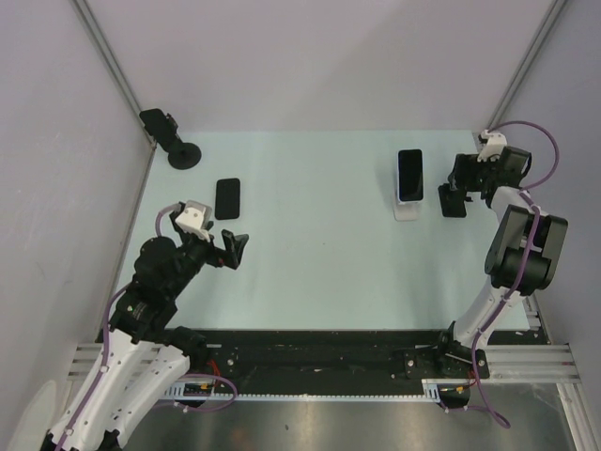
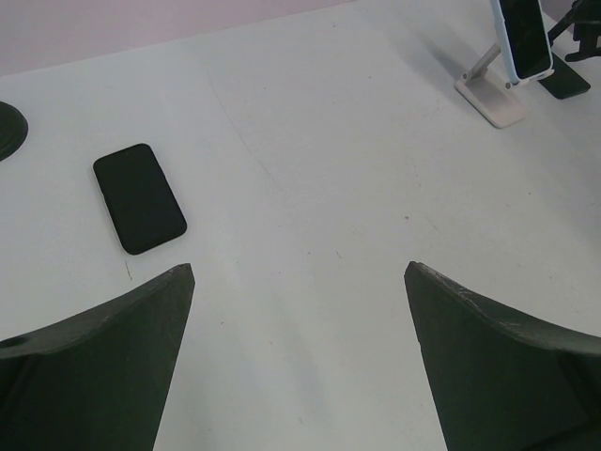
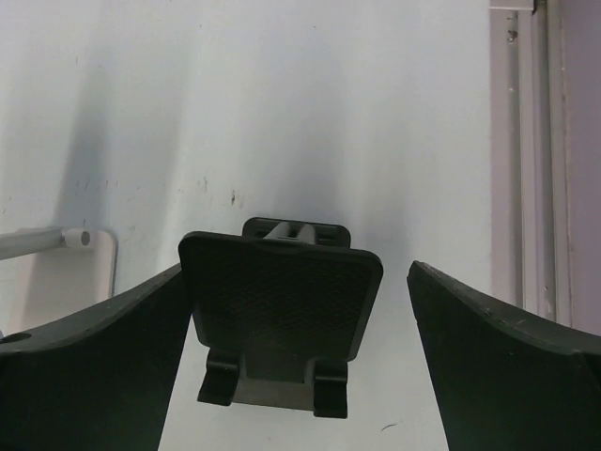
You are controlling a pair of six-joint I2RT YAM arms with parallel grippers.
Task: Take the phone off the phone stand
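Note:
A black-screened phone (image 1: 409, 175) leans on a white phone stand (image 1: 408, 212) at the back right of the table. Both show far off in the left wrist view, the phone (image 2: 523, 36) on the stand (image 2: 493, 99). My right gripper (image 1: 459, 185) is open, to the right of the phone. In the right wrist view the right gripper (image 3: 299, 268) straddles an empty black phone stand (image 3: 282, 301), not the phone; only the white stand's base (image 3: 56, 272) shows at the left. My left gripper (image 1: 233, 249) is open and empty over bare table at the front left, as its own view (image 2: 299, 268) shows.
A second black phone (image 1: 227, 197) lies flat on the table at the back left, also in the left wrist view (image 2: 139, 197). A black phone stand with a round base stands in the back left corner. The empty black stand (image 1: 452, 203) is just right of the white one. Walls enclose the table.

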